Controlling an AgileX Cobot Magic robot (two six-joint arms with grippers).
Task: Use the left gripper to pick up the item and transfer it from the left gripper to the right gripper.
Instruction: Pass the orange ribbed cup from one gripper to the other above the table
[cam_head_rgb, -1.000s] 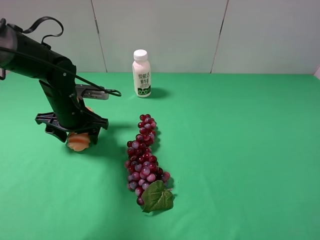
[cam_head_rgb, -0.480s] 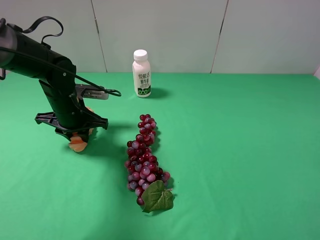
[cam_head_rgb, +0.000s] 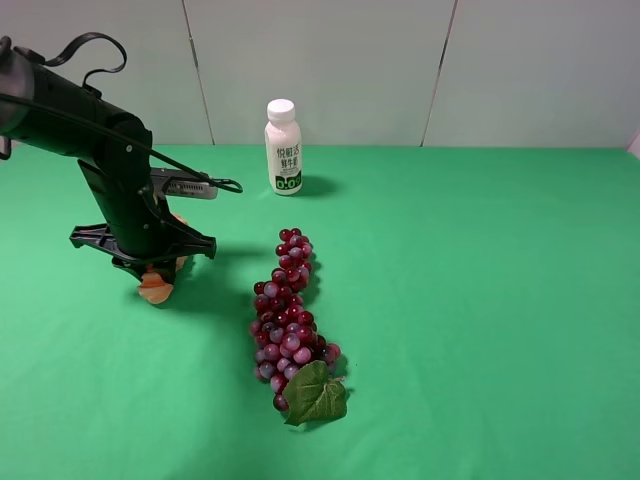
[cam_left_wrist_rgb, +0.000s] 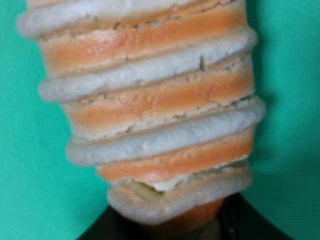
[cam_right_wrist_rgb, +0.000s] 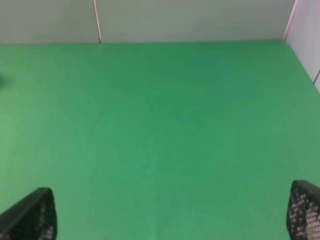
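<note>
Grapes (cam_head_rgb: 290, 310) with a green leaf lie nearest on the green table (cam_head_rgb: 480, 300). Farther back and left, the left gripper (cam_head_rgb: 150, 272) sits low over the bread loaf (cam_head_rgb: 155, 291) on the table; whether its jaws grip it cannot be told. The white bottle (cam_head_rgb: 283, 147) stands farthest. The right gripper (cam_right_wrist_rgb: 167, 217) gapes wide, empty.

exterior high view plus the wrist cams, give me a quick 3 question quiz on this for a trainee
1. True or false: the white bottle stands upright.
2. Which thing is the left gripper directly over?
A. the grape bunch
B. the toy bread loaf
C. the white bottle
3. Fill the gap: in the right wrist view, the right gripper has its two fingertips far apart, so it is ____.

Key:
1. True.
2. B. The orange-and-cream loaf pokes out just below the arm, and it fills the left wrist view.
3. open, with nothing between the fingertips.
</note>
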